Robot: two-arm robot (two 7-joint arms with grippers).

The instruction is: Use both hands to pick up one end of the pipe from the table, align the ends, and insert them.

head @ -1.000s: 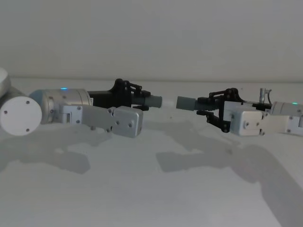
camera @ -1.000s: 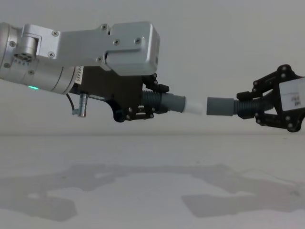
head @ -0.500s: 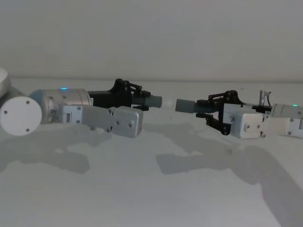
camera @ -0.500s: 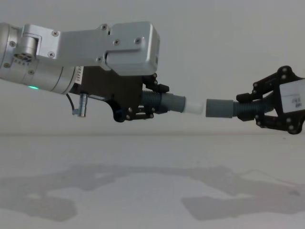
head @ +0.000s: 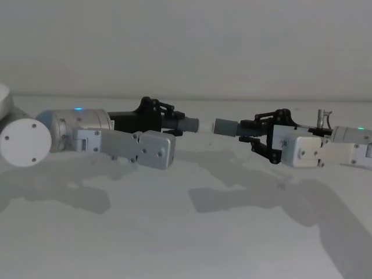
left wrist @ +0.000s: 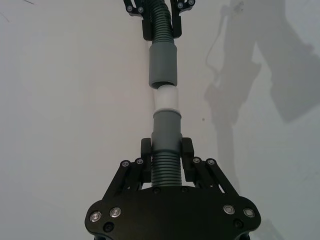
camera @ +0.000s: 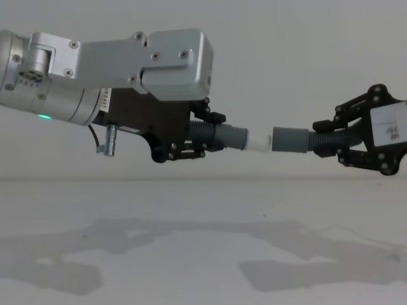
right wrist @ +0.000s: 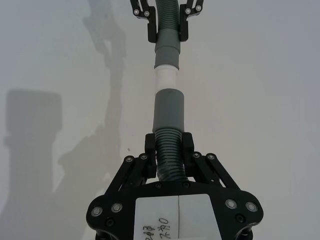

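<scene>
Meeting midair: white tip (camera: 257,141), cuff (camera: 289,140) (touching)

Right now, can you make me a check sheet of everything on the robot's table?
Surface: white table, bare, with arm shadows on it.
Job's things: two grey ribbed hose pieces held in the air above the table. The left hose has a white tip; the right hose's cuff is lined up with it and just meeting it, most of the tip not yet inside.
Clutter: nothing seen.
Grippers: left gripper shut on the left hose; right gripper shut on the right hose.
Cables: a thin dark cable and silver plug under the left arm.
Surroundings: plain pale wall behind.
</scene>
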